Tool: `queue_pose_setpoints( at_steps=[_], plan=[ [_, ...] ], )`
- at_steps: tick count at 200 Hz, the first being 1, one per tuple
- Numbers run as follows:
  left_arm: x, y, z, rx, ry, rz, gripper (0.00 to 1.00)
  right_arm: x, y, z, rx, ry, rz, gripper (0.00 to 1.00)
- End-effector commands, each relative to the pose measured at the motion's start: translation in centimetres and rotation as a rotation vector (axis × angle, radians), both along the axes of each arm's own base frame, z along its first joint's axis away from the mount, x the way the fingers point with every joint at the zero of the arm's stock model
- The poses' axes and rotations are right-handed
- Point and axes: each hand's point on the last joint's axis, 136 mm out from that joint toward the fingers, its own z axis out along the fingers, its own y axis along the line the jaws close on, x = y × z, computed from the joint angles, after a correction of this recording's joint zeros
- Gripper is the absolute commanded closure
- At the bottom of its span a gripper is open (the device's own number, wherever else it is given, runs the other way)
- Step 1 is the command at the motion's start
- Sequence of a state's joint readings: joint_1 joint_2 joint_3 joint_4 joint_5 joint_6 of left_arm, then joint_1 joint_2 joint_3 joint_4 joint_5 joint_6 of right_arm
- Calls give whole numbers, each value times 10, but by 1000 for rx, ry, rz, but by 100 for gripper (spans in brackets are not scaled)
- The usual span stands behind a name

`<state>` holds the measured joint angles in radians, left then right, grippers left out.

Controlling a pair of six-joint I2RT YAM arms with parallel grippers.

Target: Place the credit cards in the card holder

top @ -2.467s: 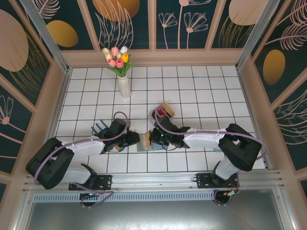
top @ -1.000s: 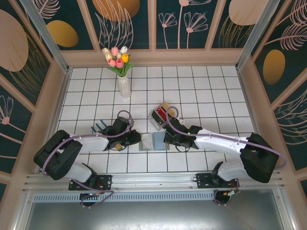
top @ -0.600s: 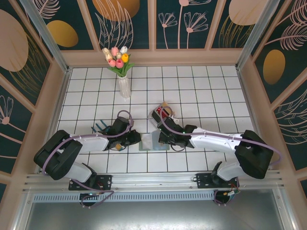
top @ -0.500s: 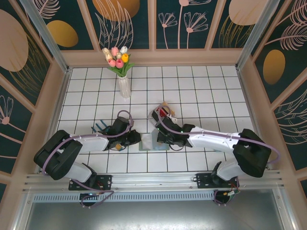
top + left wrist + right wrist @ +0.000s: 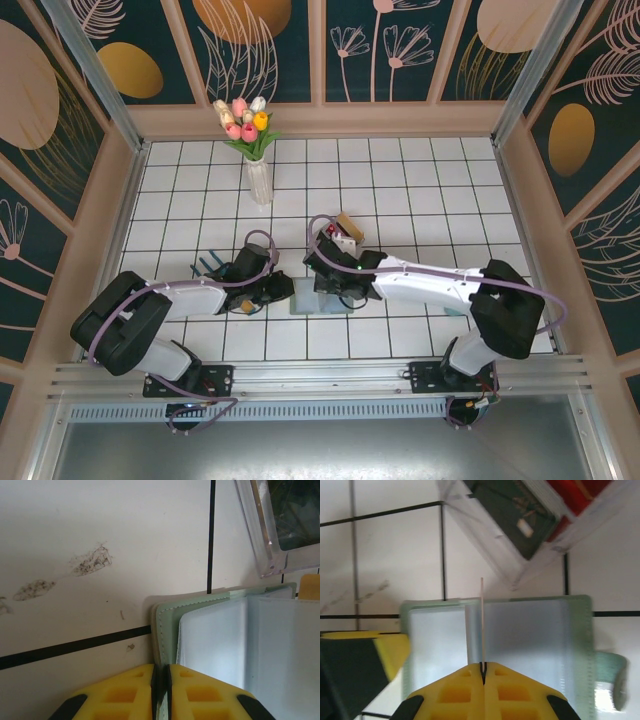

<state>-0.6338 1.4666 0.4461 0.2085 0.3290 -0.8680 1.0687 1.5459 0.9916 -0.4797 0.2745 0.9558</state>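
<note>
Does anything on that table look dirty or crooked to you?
Yes. Dark smudges mark the white tile near the card holder, like ground-in dirt. The clear box lies slanted across the tile lines.

Card holder (image 5: pixel 306 300) partly under R gripper (image 5: pixel 330 288)

clear box (image 5: pixel 492 547) beside card holder (image 5: pixel 535 635), open tiles (image 5: pixel 420 180)

Two arms, up close now. The left arm (image 5: pixel 185 298) and the right arm (image 5: pixel 430 287) are clad in glossy white shells, joined by bulky black housings. A lavender cable (image 5: pixel 256 234) is looped along each. Black base plates (image 5: pixel 195 380) are seen at the roots. Yellow moulded fingers (image 5: pixel 125 695), pocketed with square recesses and cornered in black, are carried by the left end effector (image 5: pixel 161 690) and the right end effector (image 5: pixel 483 692).
</note>
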Motion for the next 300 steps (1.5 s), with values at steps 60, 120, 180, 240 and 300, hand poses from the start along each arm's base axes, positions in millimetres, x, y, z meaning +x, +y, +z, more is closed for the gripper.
queue_pose_setpoints(
  at_steps=[60,120,180,240,300],
  plan=[
    [-8,6,-9,32,38,-1,85,-4,-4,60,394,-162,38,100],
    [-9,6,-10,30,42,-2,86,-15,11,8,498,-51,82,100],
    [-10,6,-11,30,47,-3,86,-17,2,-35,471,32,79,100],
    [-11,6,-13,28,54,-4,86,-23,12,-58,535,101,70,100],
    [-11,9,-14,36,53,10,86,-30,14,-58,486,132,90,100]
  ],
)
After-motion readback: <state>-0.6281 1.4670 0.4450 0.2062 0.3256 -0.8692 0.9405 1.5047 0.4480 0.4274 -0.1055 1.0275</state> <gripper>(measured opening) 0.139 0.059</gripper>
